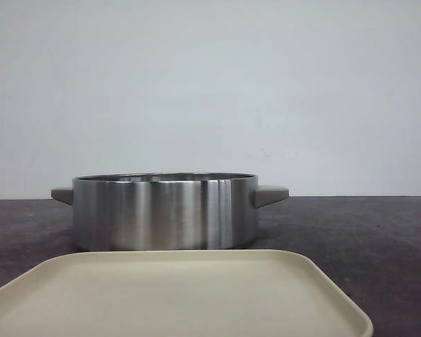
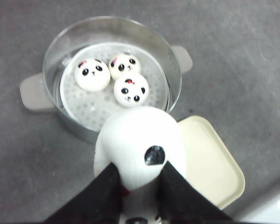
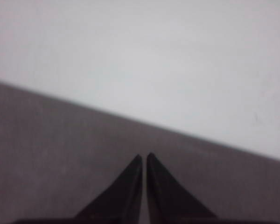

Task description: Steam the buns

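Observation:
In the left wrist view my left gripper (image 2: 139, 179) is shut on a white panda bun (image 2: 140, 140), held in the air above the near rim of the steel steamer pot (image 2: 51, 65). Three buns lie on the pot's perforated rack: one (image 2: 92, 73), another (image 2: 124, 65) and a third (image 2: 131, 89). The front view shows the pot (image 1: 165, 210) from the side, its inside hidden, and neither arm. My right gripper (image 3: 144, 158) is shut with nothing in it, over bare dark table.
A cream square tray (image 1: 175, 295) sits bare in front of the pot, also seen as the tray (image 2: 210, 163) beside the held bun. The pot has grey side handles (image 1: 270, 194). A white wall (image 1: 210, 84) stands behind the dark table (image 1: 365, 239).

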You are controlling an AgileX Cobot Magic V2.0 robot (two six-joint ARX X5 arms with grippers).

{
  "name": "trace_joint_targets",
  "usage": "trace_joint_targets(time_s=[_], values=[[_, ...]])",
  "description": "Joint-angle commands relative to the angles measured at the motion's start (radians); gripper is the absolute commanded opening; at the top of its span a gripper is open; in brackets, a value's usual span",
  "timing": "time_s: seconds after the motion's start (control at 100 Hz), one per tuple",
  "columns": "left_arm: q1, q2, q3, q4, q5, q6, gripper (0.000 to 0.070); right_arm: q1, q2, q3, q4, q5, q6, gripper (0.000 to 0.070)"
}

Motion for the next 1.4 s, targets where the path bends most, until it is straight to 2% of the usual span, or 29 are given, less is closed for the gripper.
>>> trace_joint_targets(time_s=[0.0,0.16,0.24,0.34,0.42,0.53,0.77,0.88,1.01,1.08,1.26,1.39], values=[[0.009,0.02,0.025,0.027,-0.002,0.014,0.0009,0.012,-0.008,0.033,-0.005,-0.002,-0.009,0.0011],[0.044,0.046,0.025,0.035,0.035,0.031,0.0009,0.012,-0.042,0.033,0.04,-0.002,-0.01,0.0011],[0.054,0.054,0.025,0.036,0.048,0.032,0.0009,0.012,-0.066,0.033,0.151,-0.005,-0.018,0.0011],[0.064,0.055,0.025,0.047,0.051,0.032,0.0009,0.022,-0.106,0.033,0.37,-0.087,-0.14,0.0011],[0.064,0.054,0.025,0.047,0.051,0.032,0.0009,0.047,-0.146,0.033,0.438,-0.146,-0.238,0.0011],[0.064,0.054,0.025,0.051,0.051,0.037,0.001,0.088,-0.216,0.034,0.315,-0.156,-0.326,0.0011],[0.064,0.055,0.025,0.082,0.056,0.055,0.001,0.146,-0.386,0.034,0.136,-0.187,-0.333,0.001],[0.064,0.055,0.025,0.111,0.058,0.059,0.0009,0.175,-0.472,0.034,0.029,-0.146,-0.375,0.0006],[0.064,0.061,0.025,0.134,0.064,0.062,0.0009,0.192,-0.562,0.034,-0.127,-0.077,-0.375,0.0006],[0.064,0.071,0.025,0.142,0.075,0.064,0.0009,0.191,-0.604,0.034,-0.195,-0.071,-0.375,0.0006],[0.071,0.141,0.025,0.163,0.081,0.063,0.0009,0.191,-0.671,0.034,-0.24,-0.027,-0.375,0.0006],[0.107,0.242,0.025,0.16,0.153,0.053,0.0009,0.191,-0.686,0.034,-0.251,-0.027,-0.374,0.0006]])
